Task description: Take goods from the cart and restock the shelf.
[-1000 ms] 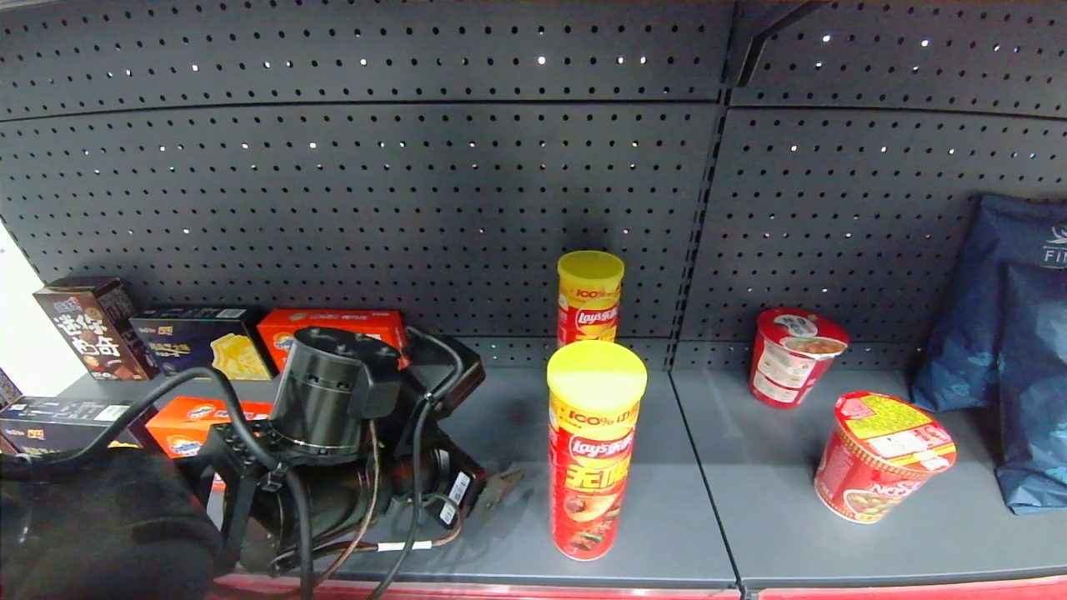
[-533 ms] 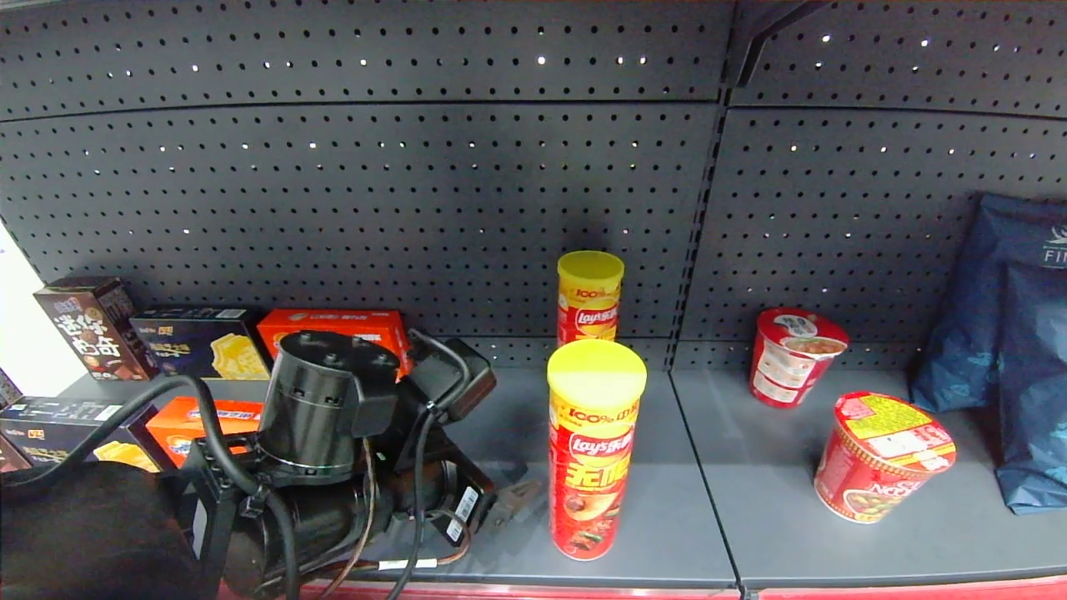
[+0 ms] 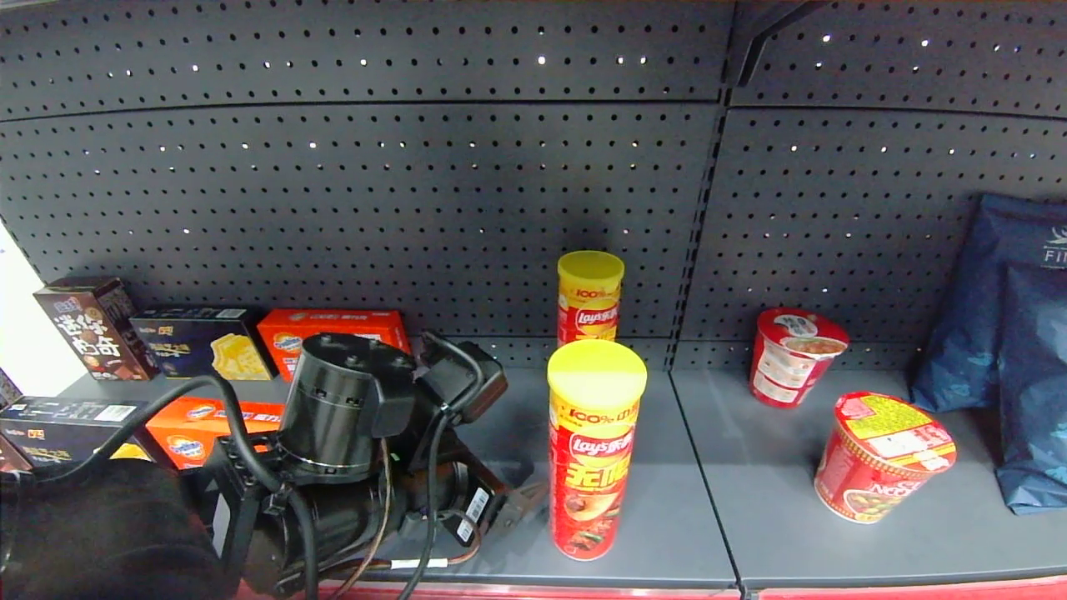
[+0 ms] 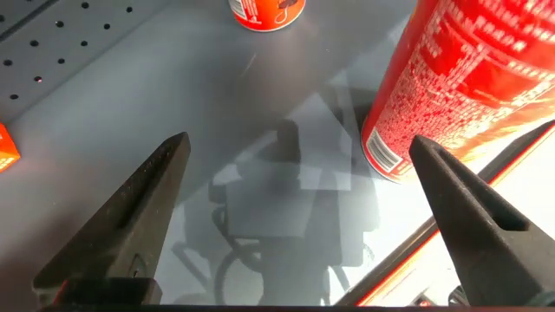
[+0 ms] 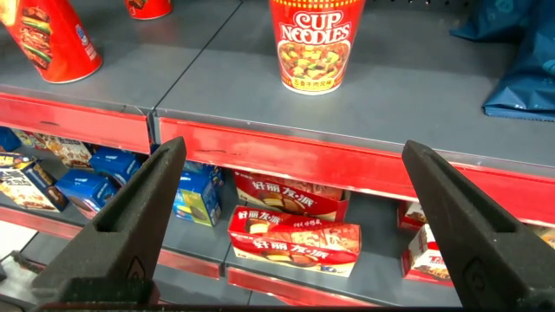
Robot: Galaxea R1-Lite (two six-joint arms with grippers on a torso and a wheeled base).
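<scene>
Chip can (image 3: 593, 450) stands upright beside left tool (image 4: 299, 146), spread empty; right tool (image 5: 295, 149) likewise.

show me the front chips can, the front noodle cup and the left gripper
front chips can (image 3: 594, 458), head view, middle of its red side
front noodle cup (image 3: 871, 479), head view, its red side wall
left gripper (image 4: 299, 147), left wrist view, midway between its open fingertips

Left gripper (image 4: 299, 146), fingers spread wide, above the grey shelf (image 4: 165, 82) just beside the red chip can (image 4: 460, 78), which stands on its base. A second red container (image 4: 267, 10) stands farther back from that can. An orange box corner (image 4: 5, 147) lies well apart from it.
</scene>
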